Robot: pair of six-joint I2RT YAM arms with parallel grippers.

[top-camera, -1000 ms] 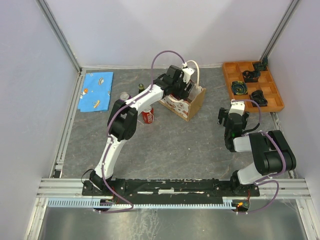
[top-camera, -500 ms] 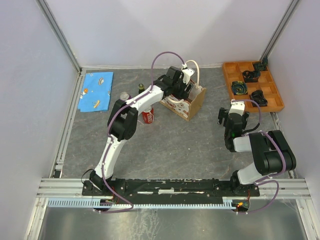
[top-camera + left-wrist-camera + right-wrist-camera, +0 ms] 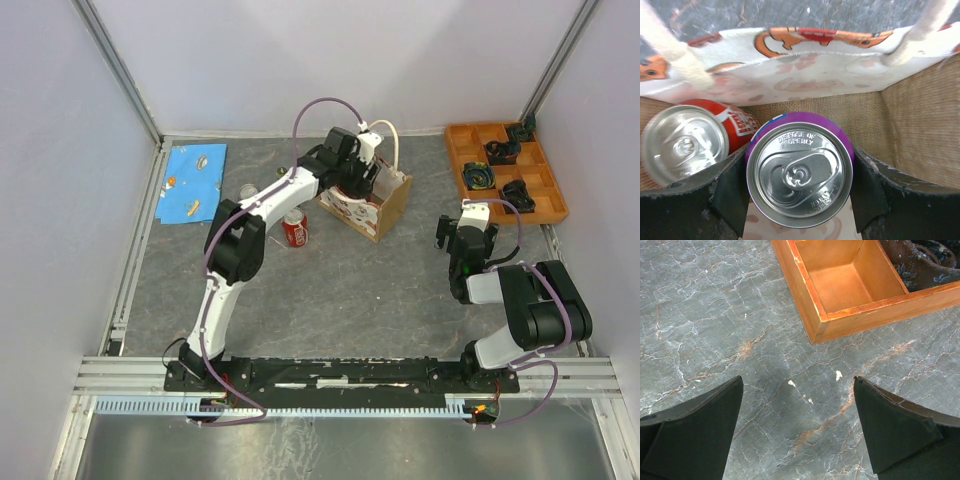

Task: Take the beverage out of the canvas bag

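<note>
The canvas bag stands at the back middle of the table, with white handles and a white printed panel. My left gripper reaches down into it. In the left wrist view my left gripper is shut on an upright purple can, with a finger pressed on each side. A red can stands beside it inside the bag. My right gripper is open and empty over bare table.
A red can and a silver-topped can stand on the table left of the bag. A blue cloth lies at the back left. An orange compartment tray with dark items sits at the back right, its corner near my right gripper.
My left arm has shifted a little to the left and back, its gripper still in the bag. The right arm has not moved.
</note>
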